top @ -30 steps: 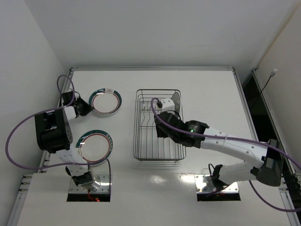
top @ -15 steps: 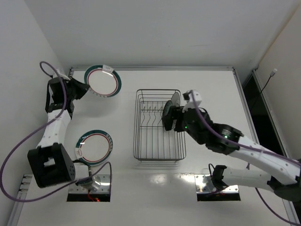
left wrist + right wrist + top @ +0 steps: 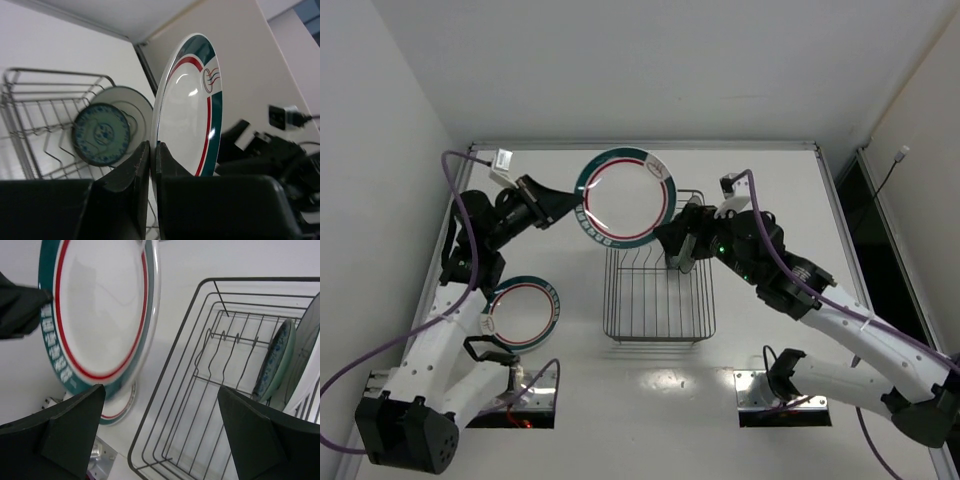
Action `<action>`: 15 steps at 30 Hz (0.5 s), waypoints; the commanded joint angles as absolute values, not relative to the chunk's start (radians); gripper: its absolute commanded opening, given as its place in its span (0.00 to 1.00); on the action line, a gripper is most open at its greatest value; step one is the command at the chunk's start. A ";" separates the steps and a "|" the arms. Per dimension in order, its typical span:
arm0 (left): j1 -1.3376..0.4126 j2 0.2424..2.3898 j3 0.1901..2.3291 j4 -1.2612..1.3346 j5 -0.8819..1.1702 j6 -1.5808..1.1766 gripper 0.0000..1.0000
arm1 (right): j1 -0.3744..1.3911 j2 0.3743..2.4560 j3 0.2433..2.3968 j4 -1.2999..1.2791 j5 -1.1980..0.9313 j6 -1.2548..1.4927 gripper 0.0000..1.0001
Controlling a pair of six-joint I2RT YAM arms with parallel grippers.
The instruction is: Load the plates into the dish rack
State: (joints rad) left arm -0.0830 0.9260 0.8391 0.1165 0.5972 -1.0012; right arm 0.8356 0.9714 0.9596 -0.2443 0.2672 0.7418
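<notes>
White walls close in a white worktop [image 3: 770,175], with the wire dish rack [image 3: 656,339] near its middle. Two plates stand upright between the prongs at the rack's far end: the small teal patterned plate [image 3: 102,134] and, just behind it, a larger white plate [image 3: 135,102]. The left claw [image 3: 563,208] pinches the rim of a ringed plate [image 3: 625,197], holding it roughly flat in the air over the rack's far left corner. The right claw [image 3: 161,392] hovers above the rack, fingers spread wide and gripping nothing. A second ringed plate [image 3: 520,312] lies flat on the worktop, left of the rack.
</notes>
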 commanded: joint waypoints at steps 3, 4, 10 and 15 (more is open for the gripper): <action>-0.215 0.873 0.828 0.229 0.601 -1.110 0.00 | 0.733 0.974 0.905 -0.019 0.056 0.804 0.93; -0.248 0.873 0.818 0.245 0.601 -1.124 0.00 | 0.720 0.974 0.905 -0.009 0.035 0.804 0.93; -0.331 0.882 0.795 0.287 0.589 -1.138 0.00 | 0.650 0.962 0.847 0.045 -0.054 0.848 0.17; -0.298 0.909 0.866 0.030 0.568 -0.944 0.41 | 0.624 0.953 0.949 -0.201 0.067 0.813 0.00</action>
